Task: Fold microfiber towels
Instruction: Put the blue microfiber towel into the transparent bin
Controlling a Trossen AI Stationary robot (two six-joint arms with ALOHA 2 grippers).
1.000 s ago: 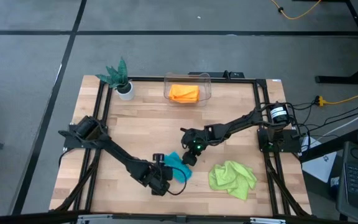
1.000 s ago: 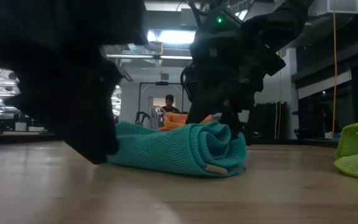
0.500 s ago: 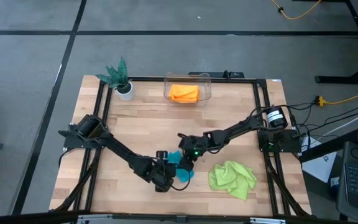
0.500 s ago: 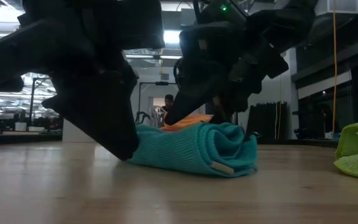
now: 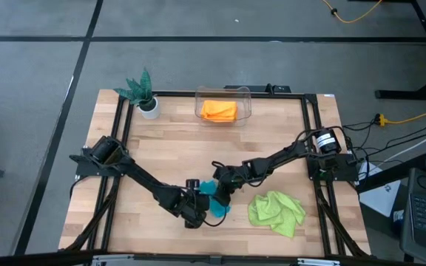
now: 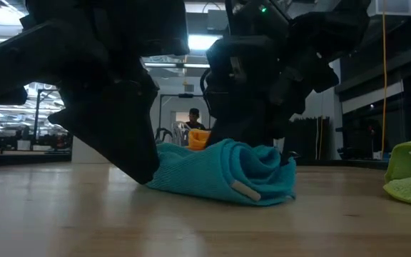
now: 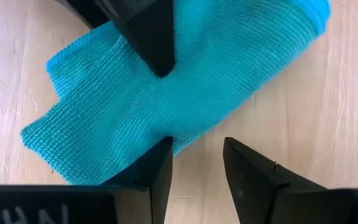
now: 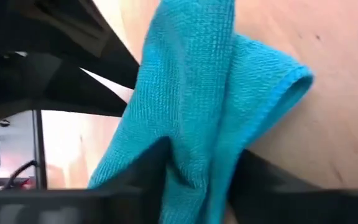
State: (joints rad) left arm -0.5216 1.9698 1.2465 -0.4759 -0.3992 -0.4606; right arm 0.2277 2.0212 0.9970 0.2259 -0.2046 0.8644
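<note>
Since a second ago: right gripper [image 5: 222,186] shifted down toward the table's front edge onto the teal-blue microfiber towel [image 5: 214,199] and narrowed, from standing over its far edge with jaws spread; now pinched on a raised fold of that cloth, seen between the two dark fingers in the right wrist view [image 8: 194,124]. Left gripper [image 5: 197,210] also moved, rightward along the front of the light wooden slatted table [image 5: 272,151], jaws parted a little, one fingertip [image 7: 157,158] at the towel's near edge, the other on bare wood; nothing held.

Teal towel bunched into a loose roll, low view [image 6: 223,171], a hump lifted where gripped. Lime green microfiber towel [image 5: 276,210] crumpled just to its right, apart from it. Folded orange microfiber towel [image 5: 218,110] in the clear plastic bin [image 5: 247,98] at the table's far edge.
</note>
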